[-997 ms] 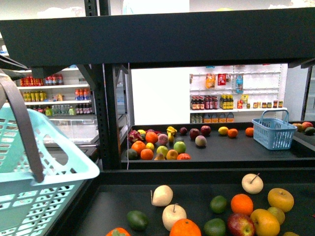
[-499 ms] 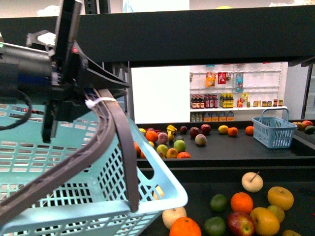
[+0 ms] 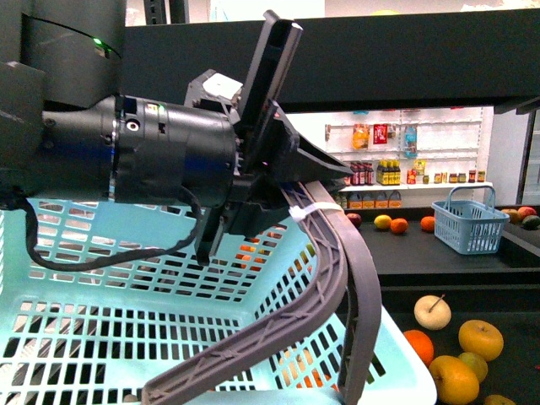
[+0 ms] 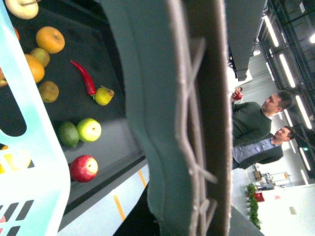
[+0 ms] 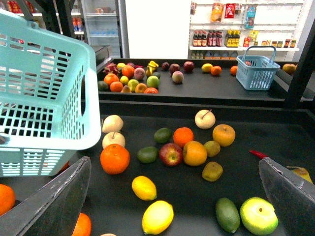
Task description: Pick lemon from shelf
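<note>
The lemon (image 5: pixel 157 217) is bright yellow and oval and lies on the black shelf tray (image 5: pixel 197 209) in the right wrist view, beside a deeper orange-yellow oval fruit (image 5: pixel 144 188). My right gripper (image 5: pixel 173 162) is open and empty, its fingers (image 5: pixel 54 201) spread wide above the fruit, with the lemon lying between them. My left gripper (image 3: pixel 283 190) is shut on the grey basket handle (image 3: pixel 333 278) and holds the light-blue basket (image 3: pixel 126 321) up close to the front camera. The handle (image 4: pixel 182 123) fills the left wrist view. The lemon lies below the bottom edge of the front view.
Oranges, apples, limes and pears lie around the lemon, along with a red chili (image 5: pixel 258 154). A small blue basket (image 5: pixel 257 72) stands on the far tray. White store shelves of bottles (image 3: pixel 396 169) are behind. Two people (image 4: pixel 256 123) stand in the aisle.
My left arm has swung the light-blue basket rightward across the front view. It now covers most of the near tray and the far fruit pile.
</note>
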Robot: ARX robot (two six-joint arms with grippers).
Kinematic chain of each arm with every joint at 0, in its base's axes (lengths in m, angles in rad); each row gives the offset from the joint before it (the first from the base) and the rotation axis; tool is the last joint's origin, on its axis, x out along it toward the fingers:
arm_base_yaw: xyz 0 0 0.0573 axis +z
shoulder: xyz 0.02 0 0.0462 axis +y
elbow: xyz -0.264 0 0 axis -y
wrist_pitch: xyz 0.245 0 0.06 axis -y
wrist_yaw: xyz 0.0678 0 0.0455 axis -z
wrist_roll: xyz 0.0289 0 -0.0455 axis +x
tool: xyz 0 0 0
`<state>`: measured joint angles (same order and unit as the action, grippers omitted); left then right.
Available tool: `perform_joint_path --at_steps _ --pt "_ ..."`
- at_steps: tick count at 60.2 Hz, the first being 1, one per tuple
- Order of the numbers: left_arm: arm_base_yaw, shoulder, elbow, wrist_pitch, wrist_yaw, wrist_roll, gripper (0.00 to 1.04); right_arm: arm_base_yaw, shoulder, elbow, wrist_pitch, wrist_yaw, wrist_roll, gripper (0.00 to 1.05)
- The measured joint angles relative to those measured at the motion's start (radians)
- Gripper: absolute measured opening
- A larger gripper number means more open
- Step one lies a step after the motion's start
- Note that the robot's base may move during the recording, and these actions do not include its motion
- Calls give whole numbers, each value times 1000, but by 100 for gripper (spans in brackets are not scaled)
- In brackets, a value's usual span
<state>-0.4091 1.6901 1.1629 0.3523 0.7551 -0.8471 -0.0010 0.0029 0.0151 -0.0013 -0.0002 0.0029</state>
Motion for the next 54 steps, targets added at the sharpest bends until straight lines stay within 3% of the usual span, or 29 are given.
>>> perform_joint_path --at_steps 24,26,27,29,31,42,54 --pt "-40 32 10 2 -21 19 8 0 0 0 0 0 0 102" --pt "-40 32 12 1 -23 24 8 35 20 0 9 118 18 102" --pt "-40 32 12 1 -22 28 8 75 47 3 13 244 48 102" --pt "-40 32 12 1 -23 28 8 102 107 5 18 391 96 102" --pt "-40 32 13 1 -24 29 8 95 165 8 26 454 126 102" --pt "-42 33 13 1 -21 33 8 -104 696 156 238 284 255 102" --pt "-42 33 14 1 -22 34 8 -202 1337 464 242 220 383 102"
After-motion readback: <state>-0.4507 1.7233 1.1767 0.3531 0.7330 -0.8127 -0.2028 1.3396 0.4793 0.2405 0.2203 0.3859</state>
